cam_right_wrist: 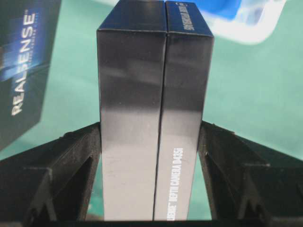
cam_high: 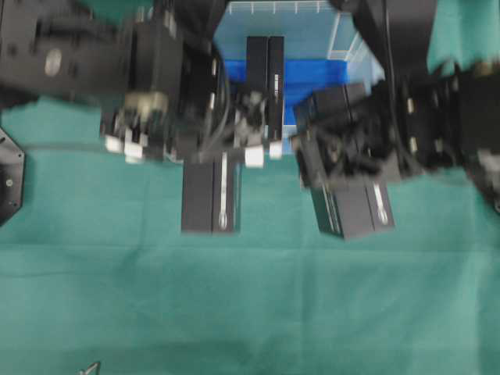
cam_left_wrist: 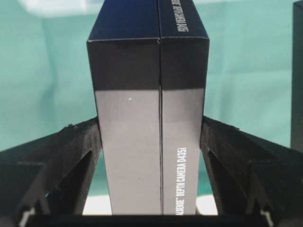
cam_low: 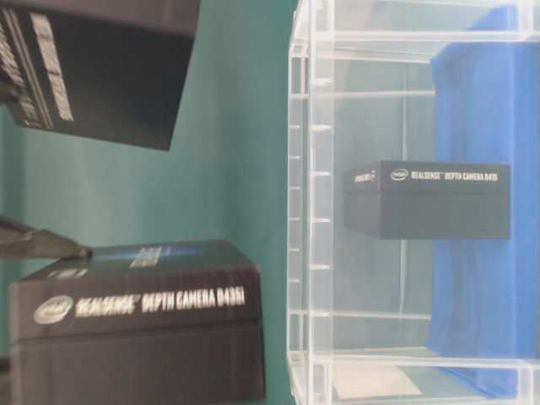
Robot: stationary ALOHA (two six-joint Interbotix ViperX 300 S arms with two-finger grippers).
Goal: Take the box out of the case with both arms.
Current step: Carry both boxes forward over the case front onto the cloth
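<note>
Nearest in the overhead view: bare green worktop (cam_high: 250, 312). Just beyond, two black boxes held over the cloth, outside the case. Left box (cam_high: 211, 194) clamped in the left end effector (cam_left_wrist: 151, 137), black lattice fingers (cam_left_wrist: 78, 146) pressed flat against both long sides, white "DEPTH CAMERA D435I" lettering running along one face. Right box (cam_high: 353, 207) gripped likewise by the right end effector (cam_right_wrist: 151, 137), fingers (cam_right_wrist: 227, 151) tight against its sides, box slightly skewed in the overhead view. Both arms blurred there. Seen side by side and apart from table level, left box (cam_low: 139, 316) and right box (cam_low: 93, 67), both clear of the tub wall. Farthest back: the case (cam_high: 344, 39), clear plastic with blue sheet (cam_high: 312, 82) on the floor, and one more black box (cam_low: 426, 200) inside it, standing against that blue lining.
</note>
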